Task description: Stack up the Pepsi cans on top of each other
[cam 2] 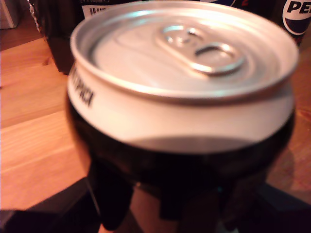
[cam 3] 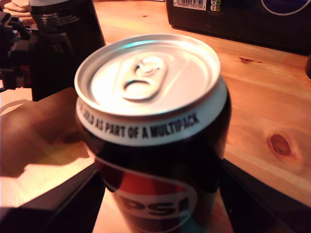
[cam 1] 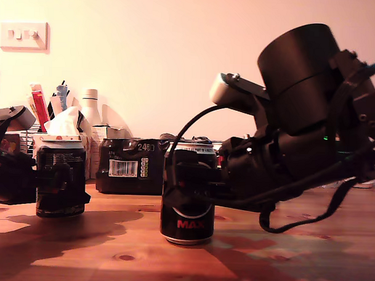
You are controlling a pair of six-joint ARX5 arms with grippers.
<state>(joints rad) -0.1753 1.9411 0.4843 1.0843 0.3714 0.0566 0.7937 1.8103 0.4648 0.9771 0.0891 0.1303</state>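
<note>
Where the wooden worktop fills the foreground, two Pepsi cans stand upright on it, well apart and unstacked. My first end effector is clamped around the first Pepsi can at the exterior view's left. My second end effector grips the second Pepsi can at centre, its "MAX" facing the camera. A black multipack sits behind, between them.

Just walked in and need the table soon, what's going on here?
Two arms are working on Pepsi cans. My first gripper clasps the left can in the exterior view, my second gripper the middle can. Both cans stand on the table; nothing is stacked yet. A multipack sits behind.
</note>
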